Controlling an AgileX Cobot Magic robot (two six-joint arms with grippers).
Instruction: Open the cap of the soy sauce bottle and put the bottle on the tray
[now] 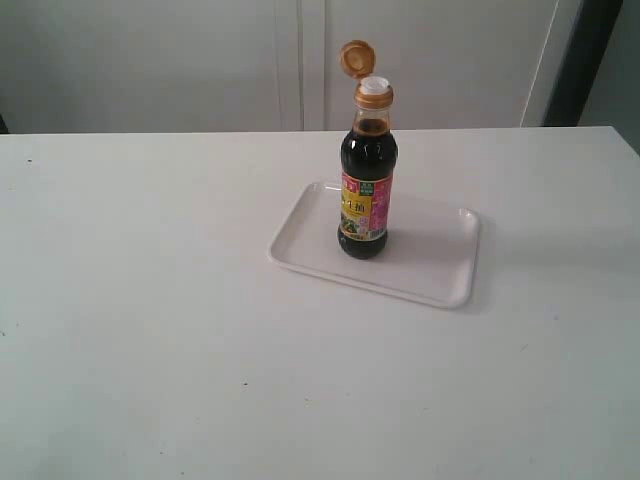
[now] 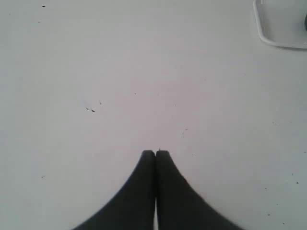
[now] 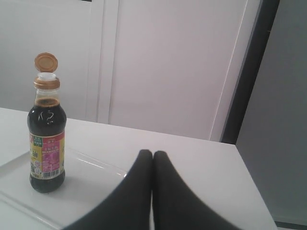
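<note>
The soy sauce bottle (image 1: 366, 185) (image 3: 46, 143) stands upright on the white tray (image 1: 430, 262) (image 3: 91, 184), near the tray's left half. Its orange-brown cap (image 1: 356, 58) (image 3: 46, 62) is flipped open on its hinge, and the white pour spout (image 1: 373, 87) is bare. Neither arm shows in the exterior view. My left gripper (image 2: 155, 153) is shut and empty over bare table, with a corner of the tray (image 2: 280, 26) far off. My right gripper (image 3: 152, 153) is shut and empty, apart from the bottle and well short of the tray.
The white table (image 1: 150, 300) runs wide around the tray. Pale cabinet doors (image 1: 420, 60) stand behind it, with a dark upright strip (image 1: 585, 60) at the right. The table's right edge (image 3: 249, 182) drops off close to my right gripper.
</note>
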